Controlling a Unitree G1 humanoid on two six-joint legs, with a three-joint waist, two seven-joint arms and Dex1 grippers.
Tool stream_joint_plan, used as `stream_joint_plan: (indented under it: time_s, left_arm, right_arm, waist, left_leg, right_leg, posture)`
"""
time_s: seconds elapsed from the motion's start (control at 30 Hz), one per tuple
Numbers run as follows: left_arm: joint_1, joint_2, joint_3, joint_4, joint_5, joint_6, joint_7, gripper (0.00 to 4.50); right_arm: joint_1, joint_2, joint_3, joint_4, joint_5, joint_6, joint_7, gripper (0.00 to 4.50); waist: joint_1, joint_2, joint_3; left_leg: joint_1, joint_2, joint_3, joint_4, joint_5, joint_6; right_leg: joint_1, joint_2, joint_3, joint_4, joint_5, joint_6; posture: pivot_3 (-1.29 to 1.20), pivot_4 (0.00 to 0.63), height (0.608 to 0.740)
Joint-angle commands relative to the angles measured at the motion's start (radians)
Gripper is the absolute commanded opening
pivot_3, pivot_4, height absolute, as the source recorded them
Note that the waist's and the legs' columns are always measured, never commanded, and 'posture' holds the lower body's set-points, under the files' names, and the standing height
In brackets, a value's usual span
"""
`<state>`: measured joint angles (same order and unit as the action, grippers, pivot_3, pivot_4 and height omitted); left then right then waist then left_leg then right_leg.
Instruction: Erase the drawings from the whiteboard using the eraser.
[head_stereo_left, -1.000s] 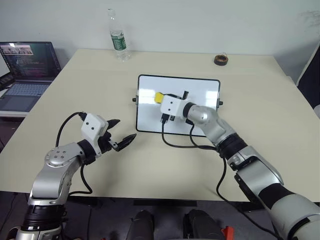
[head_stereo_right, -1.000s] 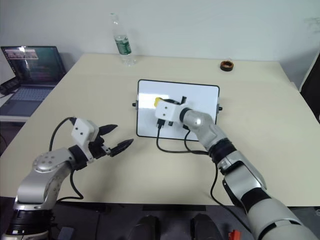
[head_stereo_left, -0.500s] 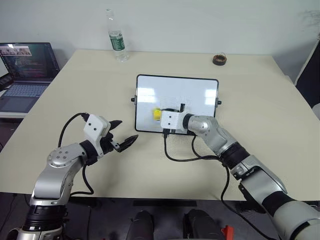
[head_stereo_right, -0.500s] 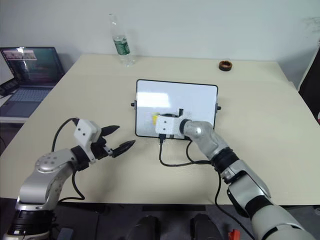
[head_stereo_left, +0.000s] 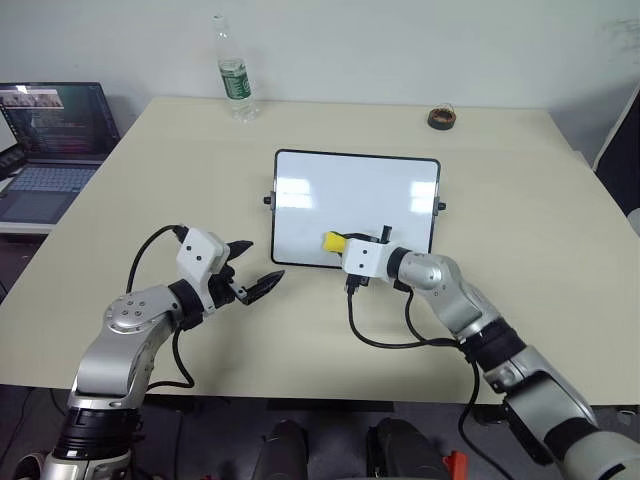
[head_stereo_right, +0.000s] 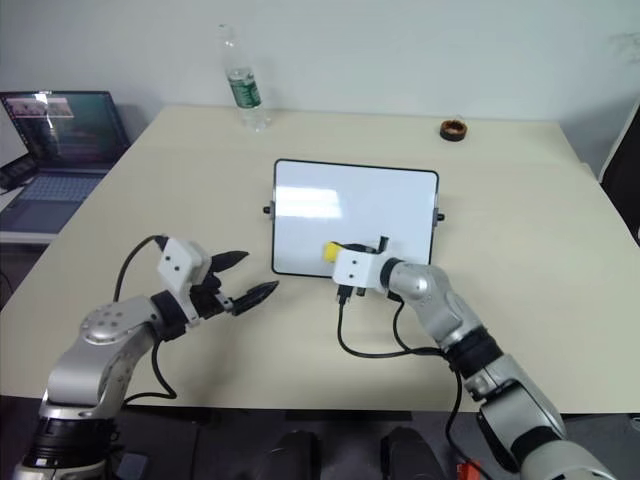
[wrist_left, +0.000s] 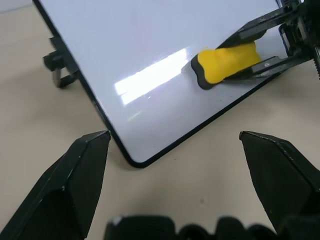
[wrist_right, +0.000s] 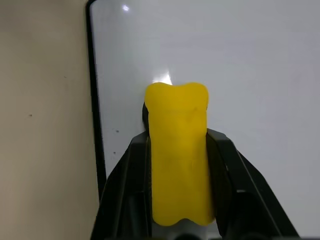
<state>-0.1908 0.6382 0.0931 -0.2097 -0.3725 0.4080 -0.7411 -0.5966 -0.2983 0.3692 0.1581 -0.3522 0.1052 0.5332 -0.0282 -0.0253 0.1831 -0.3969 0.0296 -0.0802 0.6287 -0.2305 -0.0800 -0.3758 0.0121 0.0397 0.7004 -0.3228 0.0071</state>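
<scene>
Beige and matte, the flat wooden table (head_stereo_left: 520, 220) carries the bottle, the whiteboard and the coil. At the far left, off its edge, an open dark laptop (head_stereo_left: 55, 125) with a lit screen sits on a lower surface. Next along, a clear plastic water bottle (head_stereo_left: 233, 75) with a green label stands upright near the table's far edge.

Nearer the robot, the left gripper (head_stereo_left: 252, 272) hovers over bare table just beside the board's near left corner, its two black fingers spread wide with nothing between them. The left wrist view looks between those parted fingers (wrist_left: 82, 172) onto that rounded corner and one black knob on the short side, details the head views give only small.

Centred on the table lies the small rectangular whiteboard with a thin black frame (head_stereo_left: 300, 160); its white surface looks clean in every view, with only a window glare across it.

On the board's near edge, the right gripper (head_stereo_left: 345, 243) is clamped on the small yellow block eraser (head_stereo_left: 333, 241). The right wrist view shows the eraser (wrist_right: 177, 150) pinched on both sides, close to the frame.

A dark round coil (head_stereo_left: 441, 119) rests far right, well apart from the board.
</scene>
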Motion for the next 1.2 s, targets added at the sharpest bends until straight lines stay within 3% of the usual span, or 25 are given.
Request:
stream_joint_plan:
  time_s: [0.03, 0.2, 0.37, 0.57, 0.83, 1.07, 1.1, 1.2]
  left_arm:
    - [-0.071, 0.005, -0.037, -0.053, -0.003, -0.003, -0.034, 4.50]
    - [-0.149, -0.006, -0.098, -0.043, 0.000, 0.006, -0.069, 4.50]
    - [-0.327, -0.098, -0.276, 0.083, 0.058, -0.055, -0.176, 4.50]
    - [-0.481, -0.166, -0.380, 0.249, 0.100, -0.124, -0.322, 4.50]
    - [-0.595, -0.256, -0.445, 0.333, 0.114, -0.187, -0.459, 4.50]
    - [-0.582, -0.276, -0.458, 0.308, 0.132, -0.188, -0.481, 4.50]
    - [-0.574, -0.272, -0.455, 0.300, 0.135, -0.186, -0.475, 4.50]
    - [-0.534, -0.241, -0.431, 0.263, 0.132, -0.163, -0.460, 4.50]
  right_arm:
    - [0.043, 0.017, -0.201, -0.271, 0.119, 0.178, -0.032, 1.10]
    - [0.137, 0.011, -0.331, -0.507, 0.173, 0.361, -0.060, 1.10]
    - [0.369, -0.002, -0.582, -0.688, 0.137, 0.579, -0.182, 1.10]
    - [0.396, 0.114, -0.619, -0.728, 0.205, 0.848, -0.241, 1.10]
    - [0.337, 0.168, -0.636, -0.597, 0.265, 0.829, -0.333, 1.10]
    - [0.278, 0.122, -0.648, -0.426, 0.298, 0.749, -0.373, 1.10]
    - [0.271, 0.116, -0.653, -0.405, 0.302, 0.733, -0.383, 1.82]
    - [0.254, 0.102, -0.671, -0.376, 0.331, 0.692, -0.391, 2.73]
  waist:
    - [0.000, 0.000, 0.000]
    - [0.000, 0.000, 0.000]
    - [0.015, 0.000, 0.000]
    - [-0.024, 0.002, 0.001]
    - [-0.026, 0.003, 0.001]
    - [-0.025, 0.003, 0.002]
    - [-0.026, 0.003, 0.002]
    - [-0.027, 0.003, 0.002]
  left_leg:
    - [-0.001, 0.000, 0.000, 0.000, 0.000, 0.000]
    - [-0.002, -0.001, 0.000, -0.001, 0.000, 0.000]
    - [-0.003, -0.003, 0.000, -0.001, 0.000, 0.000]
    - [0.000, -0.001, 0.004, -0.001, 0.000, 0.000]
    - [-0.003, -0.004, 0.005, -0.002, 0.000, 0.000]
    - [-0.003, -0.003, 0.005, -0.002, 0.000, 0.000]
    - [-0.003, -0.003, 0.005, -0.002, 0.000, 0.000]
    - [-0.003, -0.003, 0.005, -0.002, 0.000, 0.000]
  right_leg:
    - [-0.001, 0.000, 0.000, 0.000, 0.000, 0.000]
    - [-0.001, 0.000, 0.000, -0.003, 0.000, 0.000]
    - [-0.001, 0.002, -0.001, -0.004, -0.001, 0.001]
    - [-0.002, 0.004, 0.003, -0.002, -0.001, 0.001]
    - [-0.003, 0.005, 0.004, -0.002, -0.001, 0.001]
    - [-0.004, 0.005, 0.004, -0.002, -0.001, 0.001]
    - [-0.004, 0.005, 0.004, -0.002, -0.001, 0.001]
    - [-0.004, 0.005, 0.004, -0.002, -0.001, 0.001]
  posture:
    - [0.00, 0.150, 0.740]
    - [0.00, 0.150, 0.740]
    - [0.00, 0.150, 0.740]
    - [0.00, 0.150, 0.740]
    - [0.00, 0.150, 0.740]
    - [0.00, 0.150, 0.740]
    - [0.00, 0.150, 0.740]
    - [0.00, 0.150, 0.740]
